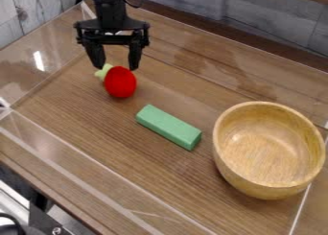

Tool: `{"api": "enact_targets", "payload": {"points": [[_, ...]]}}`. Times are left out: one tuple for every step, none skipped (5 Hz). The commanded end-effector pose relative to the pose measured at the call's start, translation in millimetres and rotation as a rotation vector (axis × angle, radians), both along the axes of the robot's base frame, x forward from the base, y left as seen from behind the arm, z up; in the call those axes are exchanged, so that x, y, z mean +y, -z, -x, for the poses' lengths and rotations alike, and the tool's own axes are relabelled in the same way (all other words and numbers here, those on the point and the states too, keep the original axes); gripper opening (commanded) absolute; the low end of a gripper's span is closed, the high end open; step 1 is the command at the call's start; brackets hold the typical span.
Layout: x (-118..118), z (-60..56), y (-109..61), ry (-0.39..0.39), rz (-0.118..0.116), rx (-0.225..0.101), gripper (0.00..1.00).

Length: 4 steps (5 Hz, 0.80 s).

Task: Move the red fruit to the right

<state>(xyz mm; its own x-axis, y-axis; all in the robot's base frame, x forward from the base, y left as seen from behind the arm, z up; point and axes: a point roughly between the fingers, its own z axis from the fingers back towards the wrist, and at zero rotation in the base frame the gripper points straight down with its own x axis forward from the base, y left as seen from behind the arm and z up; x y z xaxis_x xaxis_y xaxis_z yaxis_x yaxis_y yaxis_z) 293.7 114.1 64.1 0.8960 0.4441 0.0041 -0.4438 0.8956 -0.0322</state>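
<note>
Red toy fruit (121, 82) with pale green leafy end: on the wooden table (90, 133), left of the green block (170, 127) and wooden bowl (268, 150) | claw (113, 61): spread wide, just behind fruit, nothing held | done: approach, seemingly | left: grasp, carry right, release

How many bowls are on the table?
1. The wooden bowl sits at one side of the table, past the green block as seen from the red fruit. No other bowl shows in this view.
</note>
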Motion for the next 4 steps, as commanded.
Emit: {"api": "enact_targets", "payload": {"points": [[-1,-0.8,-21.0,0.031,-0.031,-0.049,1.0],[-4,4.0,-24.1,0.051,-0.038,-0.047,1.0],[-2,2.0,-16.0,0.045,-0.045,-0.045,1.0],[-1,0.2,-7.4,0.035,-0.052,-0.042,1.0]]}}
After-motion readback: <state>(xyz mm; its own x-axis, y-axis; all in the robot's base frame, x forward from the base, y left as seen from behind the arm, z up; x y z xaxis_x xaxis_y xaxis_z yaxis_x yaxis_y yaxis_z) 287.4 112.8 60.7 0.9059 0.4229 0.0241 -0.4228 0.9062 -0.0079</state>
